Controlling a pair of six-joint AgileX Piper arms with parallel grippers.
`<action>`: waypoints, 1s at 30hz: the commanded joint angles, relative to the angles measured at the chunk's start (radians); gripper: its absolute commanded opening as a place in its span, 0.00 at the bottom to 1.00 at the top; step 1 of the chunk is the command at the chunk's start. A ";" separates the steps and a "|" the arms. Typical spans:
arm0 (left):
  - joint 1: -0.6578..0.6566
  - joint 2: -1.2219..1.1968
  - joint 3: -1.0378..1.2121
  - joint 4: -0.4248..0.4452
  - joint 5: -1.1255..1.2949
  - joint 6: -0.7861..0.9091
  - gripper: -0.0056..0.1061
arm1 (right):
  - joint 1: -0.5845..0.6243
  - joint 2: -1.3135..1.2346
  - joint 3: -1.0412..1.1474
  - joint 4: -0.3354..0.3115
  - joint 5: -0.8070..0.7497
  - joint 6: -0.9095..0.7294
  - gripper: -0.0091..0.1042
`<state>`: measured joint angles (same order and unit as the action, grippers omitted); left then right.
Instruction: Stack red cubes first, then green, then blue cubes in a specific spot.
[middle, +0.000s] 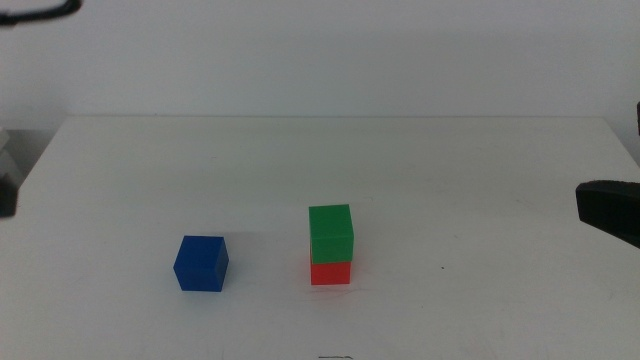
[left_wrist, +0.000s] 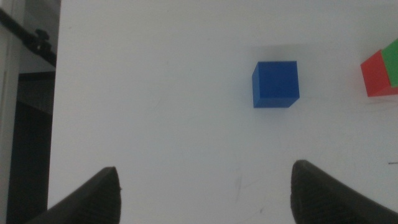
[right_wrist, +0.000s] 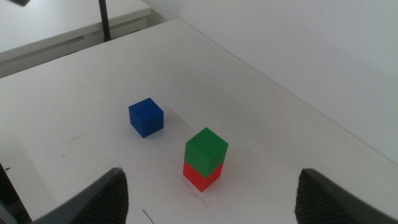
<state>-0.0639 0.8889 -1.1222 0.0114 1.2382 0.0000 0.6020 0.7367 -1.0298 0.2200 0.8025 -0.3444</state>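
The small solid green cube sits on top of the small solid red cube, a bit to the right of the middle of the plain white desk and nearer its front edge than its back edge. The green one is turned a little, so its corners do not quite line up with the red one. The small solid dark-blue cube rests alone on the desk, to the left of the stack and apart from it.

The blue cube goes on next, I think. The left gripper hangs above the desk with the blue cube out in front of it. Its jaws are wide open and hold nothing. To do this well, it should come straight down over the blue cube, squeeze two flat sides, lift it higher than the green top, and set it down gently so the stack does not tip.

The right gripper waits by the right edge of the desk, also wide open and empty.

The left wrist view shows only a corner of the stack. The right wrist view shows the whole stack and its twist.
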 joint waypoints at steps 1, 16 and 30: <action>-0.004 0.065 -0.083 -0.027 0.079 0.025 0.89 | -0.006 -0.002 -0.026 0.002 -0.073 -0.002 0.91; -0.271 0.407 -0.102 0.137 -0.039 -0.226 0.89 | -0.006 -0.002 -0.026 0.002 -0.073 -0.002 0.91; -0.247 0.732 -0.221 -0.072 -0.105 -0.170 0.89 | -0.006 -0.002 -0.026 0.002 -0.073 -0.002 0.91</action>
<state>-0.3283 1.6311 -1.2975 -0.0137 1.1529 -0.1993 0.6020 0.7367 -1.0298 0.2200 0.8017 -0.3444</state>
